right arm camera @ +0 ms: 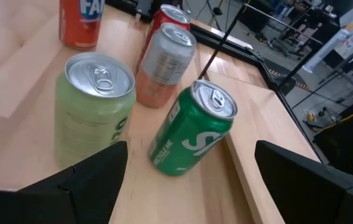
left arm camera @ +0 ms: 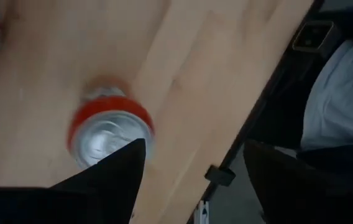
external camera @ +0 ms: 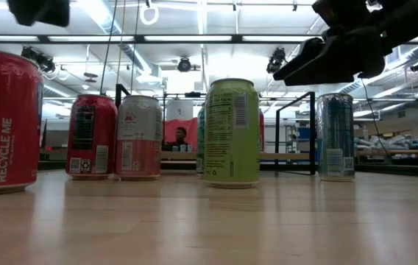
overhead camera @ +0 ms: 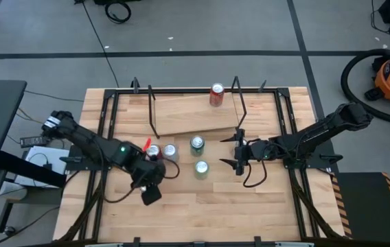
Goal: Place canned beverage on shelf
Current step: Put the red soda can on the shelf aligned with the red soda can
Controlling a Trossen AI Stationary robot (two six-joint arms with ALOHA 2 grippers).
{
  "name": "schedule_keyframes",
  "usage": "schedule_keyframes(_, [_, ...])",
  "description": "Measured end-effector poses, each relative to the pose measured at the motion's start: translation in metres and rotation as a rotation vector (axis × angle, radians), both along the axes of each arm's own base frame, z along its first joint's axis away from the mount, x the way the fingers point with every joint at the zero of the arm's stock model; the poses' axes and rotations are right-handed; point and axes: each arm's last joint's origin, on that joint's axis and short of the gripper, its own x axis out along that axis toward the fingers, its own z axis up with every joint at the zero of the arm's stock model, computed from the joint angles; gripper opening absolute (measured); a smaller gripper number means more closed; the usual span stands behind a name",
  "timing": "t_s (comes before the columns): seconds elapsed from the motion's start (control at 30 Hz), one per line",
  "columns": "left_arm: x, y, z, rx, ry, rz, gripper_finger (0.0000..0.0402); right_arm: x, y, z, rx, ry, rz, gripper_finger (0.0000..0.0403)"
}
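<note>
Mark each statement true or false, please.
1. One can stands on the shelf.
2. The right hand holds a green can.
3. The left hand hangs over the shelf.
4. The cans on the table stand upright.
1. True. One orange-red can stands on the shelf.
2. False. The right hand is open and holds nothing; the dark green can and the light green can stand free in front of it.
3. False. The left hand is over the table, beside the red can.
4. True.

Red can upright on light wood shelf; four cans on tabletop.
</note>
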Motion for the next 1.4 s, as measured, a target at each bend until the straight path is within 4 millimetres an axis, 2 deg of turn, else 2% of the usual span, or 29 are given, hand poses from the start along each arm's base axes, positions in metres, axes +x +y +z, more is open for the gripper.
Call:
schedule_keyframes(0.3, [0.009,-0.027,-0.006,0.101,0.112,-0.093,0.0241,0.001,-0.005,0.001,-0.031,0.000,-0.007,0.0364])
schedule_keyframes(0.53, [0.008,-0.041,-0.015,0.244,0.280,-0.232,0.0211,0.002,-0.007,0.002,-0.034,-0.008,-0.013,0.0364])
schedule_keyframes(0.77, [-0.002,-0.052,-0.018,0.229,0.395,-0.127,0.0201,0.002,-0.007,0.001,-0.029,-0.012,-0.005,0.0364])
schedule_keyframes(0.9, [-0.008,-0.054,-0.018,0.302,0.396,-0.092,0.0226,0.001,-0.007,-0.001,-0.028,-0.006,-0.003,0.0364])
schedule_keyframes(1.23, [-0.017,-0.063,-0.018,0.415,0.345,-0.093,0.0347,0.001,-0.006,0.000,-0.017,-0.017,0.017,0.0364])
schedule_keyframes(1.4, [-0.020,-0.067,-0.018,0.450,0.319,-0.102,0.0366,0.001,-0.006,-0.001,-0.017,-0.017,0.017,0.0364])
